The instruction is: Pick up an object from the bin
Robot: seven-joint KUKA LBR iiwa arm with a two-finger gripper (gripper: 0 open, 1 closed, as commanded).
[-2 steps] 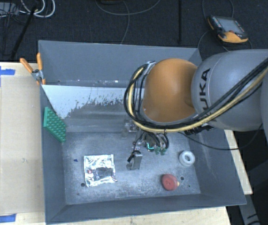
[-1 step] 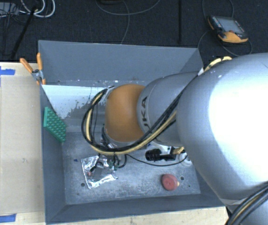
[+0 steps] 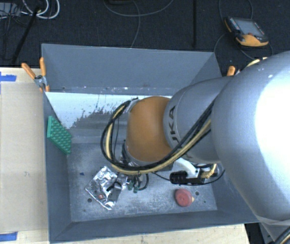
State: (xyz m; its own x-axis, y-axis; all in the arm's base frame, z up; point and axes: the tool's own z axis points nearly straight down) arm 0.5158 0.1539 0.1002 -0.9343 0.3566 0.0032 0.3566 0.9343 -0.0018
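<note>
Down low in the bin (image 3: 134, 75) with the gripper (image 3: 118, 183), right at the crumpled silvery wrapper (image 3: 102, 188) on the floor's lower left, touching or just beside. Spread or pressed together? Cannot tell. Probably parked there to line up a grab. Well apart: red round piece (image 3: 184, 197) lower right, green perforated block (image 3: 58, 134) leaning on the left wall.

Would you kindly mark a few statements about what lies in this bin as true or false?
1. A green perforated piece leans at the bin's left wall. True.
2. The small red thing lies in the far left corner. False: it lies on the floor near the front wall, towards the right.
3. The gripper is down at a crumpled silvery thing. True.
4. The crumpled silvery thing rests on the green perforated piece. False: they lie apart.
</note>
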